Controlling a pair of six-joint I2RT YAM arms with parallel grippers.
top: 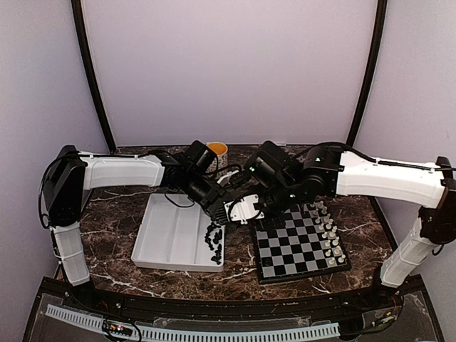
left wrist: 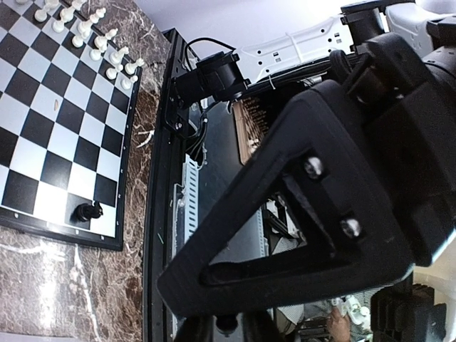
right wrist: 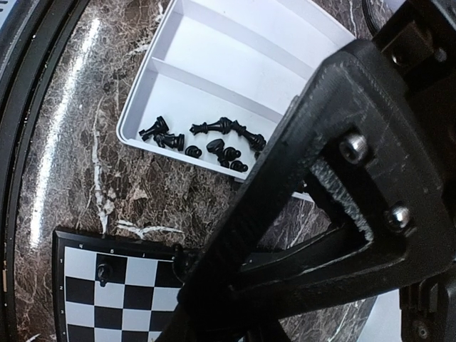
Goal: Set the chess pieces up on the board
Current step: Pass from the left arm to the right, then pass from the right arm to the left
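Both arms are bent inward, left gripper [top: 217, 208] and right gripper [top: 246, 209] held close between tray [top: 171, 235] and board [top: 296, 246]. Their grip cannot be told. Black chess pieces [top: 214, 239] are piled in the tray.

The board [right wrist: 135, 296] has tiny white coordinate marks printed along its black rim, seen from the right wrist. They are too small to read with certainty. No other text is legible.

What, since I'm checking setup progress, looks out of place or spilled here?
Nothing is spilled. The black pieces lie toppled in a heap in the white tray, while only one black piece stands on the board, near a corner; white pieces already line its opposite side.
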